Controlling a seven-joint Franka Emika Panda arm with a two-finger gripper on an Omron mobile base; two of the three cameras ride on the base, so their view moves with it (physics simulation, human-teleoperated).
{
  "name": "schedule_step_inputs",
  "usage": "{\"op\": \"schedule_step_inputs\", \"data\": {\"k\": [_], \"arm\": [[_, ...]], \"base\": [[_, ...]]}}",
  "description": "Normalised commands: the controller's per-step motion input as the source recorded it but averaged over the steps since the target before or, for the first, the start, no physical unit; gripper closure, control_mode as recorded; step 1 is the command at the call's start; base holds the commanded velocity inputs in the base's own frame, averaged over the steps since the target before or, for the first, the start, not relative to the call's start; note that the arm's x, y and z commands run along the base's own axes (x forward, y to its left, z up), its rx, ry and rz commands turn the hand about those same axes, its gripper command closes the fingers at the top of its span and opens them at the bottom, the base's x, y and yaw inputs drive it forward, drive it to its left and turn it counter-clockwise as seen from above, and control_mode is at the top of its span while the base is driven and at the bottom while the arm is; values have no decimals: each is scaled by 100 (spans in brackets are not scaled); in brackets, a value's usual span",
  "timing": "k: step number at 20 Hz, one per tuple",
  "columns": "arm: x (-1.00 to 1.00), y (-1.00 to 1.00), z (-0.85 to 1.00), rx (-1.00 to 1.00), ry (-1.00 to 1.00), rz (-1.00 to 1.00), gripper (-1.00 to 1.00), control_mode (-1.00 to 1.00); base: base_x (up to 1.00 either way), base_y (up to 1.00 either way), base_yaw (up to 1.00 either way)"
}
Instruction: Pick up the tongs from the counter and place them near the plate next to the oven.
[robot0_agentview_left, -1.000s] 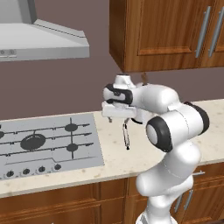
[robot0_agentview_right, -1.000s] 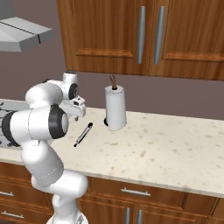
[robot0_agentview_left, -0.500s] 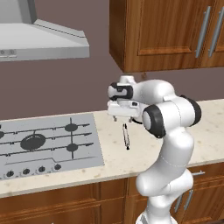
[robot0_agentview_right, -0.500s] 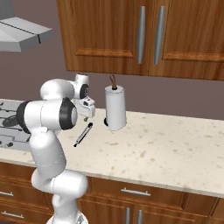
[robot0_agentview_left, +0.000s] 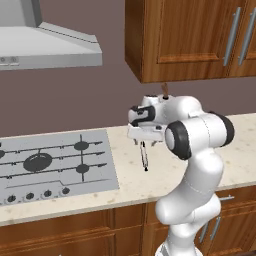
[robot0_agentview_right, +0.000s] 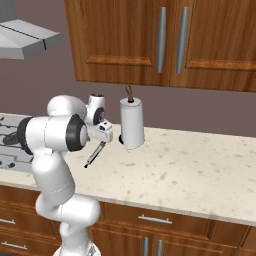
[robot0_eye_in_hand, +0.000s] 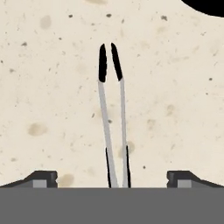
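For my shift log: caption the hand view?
Open pincer poised above the tongs lying on the speckled counter.

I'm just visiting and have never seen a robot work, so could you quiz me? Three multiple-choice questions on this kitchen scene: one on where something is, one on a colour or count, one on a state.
1. Where do the tongs lie?
A. On the cooktop burners
B. On the counter, between the cooktop and the paper towel roll
C. Inside a cabinet

2. What colour are the tongs' working ends?
A. Dark
B. Red
C. Yellow

3. How does the gripper stand?
A. Shut on the tongs
B. Shut on nothing
C. Open, fingertips either side of the tongs

Answers:
1 B: the right base view shows them on the stone, with the cooktop to one side and the paper towel roll to the other.
2 A: the hand view shows black tips on pale silvery arms.
3 C: the hand view shows both fingertips wide apart, clear of the arms.
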Motion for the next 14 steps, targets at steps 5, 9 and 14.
{"op": "schedule_step_inputs", "data": {"k": [5, 9, 14], "arm": [[-7, 0, -36, 0, -26, 1, -100, -100], [0, 0, -24, 0, -30, 0, -100, -100], [0, 0, -22, 0, -20, 0, -100, -100]], "base": [[0, 0, 0], [0, 0, 0], [0, 0, 0]]}}
